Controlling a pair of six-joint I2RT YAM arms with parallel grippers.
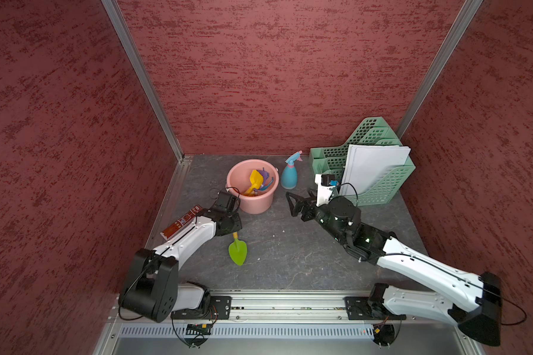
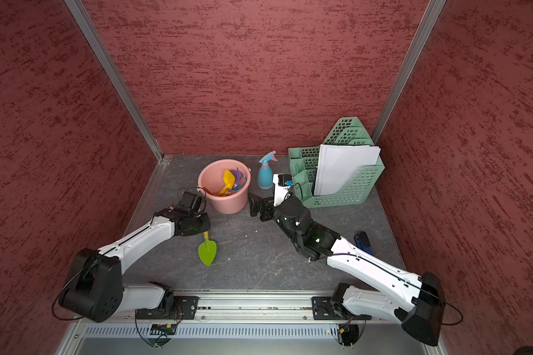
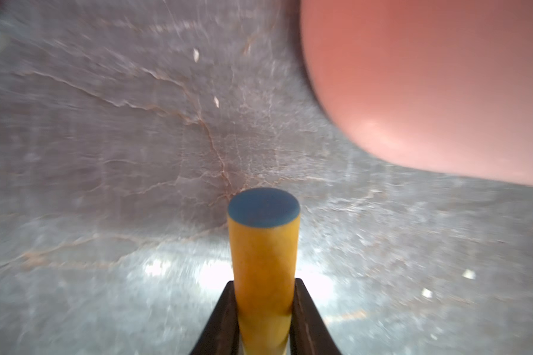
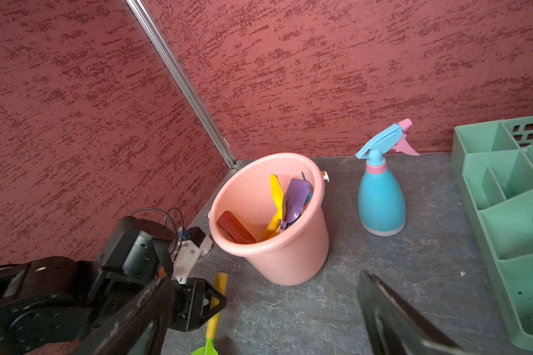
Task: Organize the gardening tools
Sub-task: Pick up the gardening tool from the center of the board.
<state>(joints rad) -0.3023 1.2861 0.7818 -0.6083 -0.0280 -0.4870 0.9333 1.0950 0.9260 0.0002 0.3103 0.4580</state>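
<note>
The left gripper [image 3: 263,295] is clamped on the yellow handle of the trowel [image 1: 238,250], blade toward the robot, handle end pointing at the bucket [image 1: 259,203] just beyond; the right gripper [image 1: 290,204] hangs spread and empty beside the bucket

Pink bucket [image 1: 259,204]; green trowel [image 1: 238,251], yellow handle [image 3: 263,270]; light-blue spray bottle [image 1: 289,178]; mint organizer [image 1: 382,188]; mottled red walls [image 1: 274,76].

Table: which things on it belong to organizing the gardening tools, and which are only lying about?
Belong: green trowel, in the shut left pincer; yellow scoop, purple scoop, red scoop, in the pink bucket; spray bottle.
Lying about: brown-red packet; dark blue stapler; green file rack with white papers.
</note>
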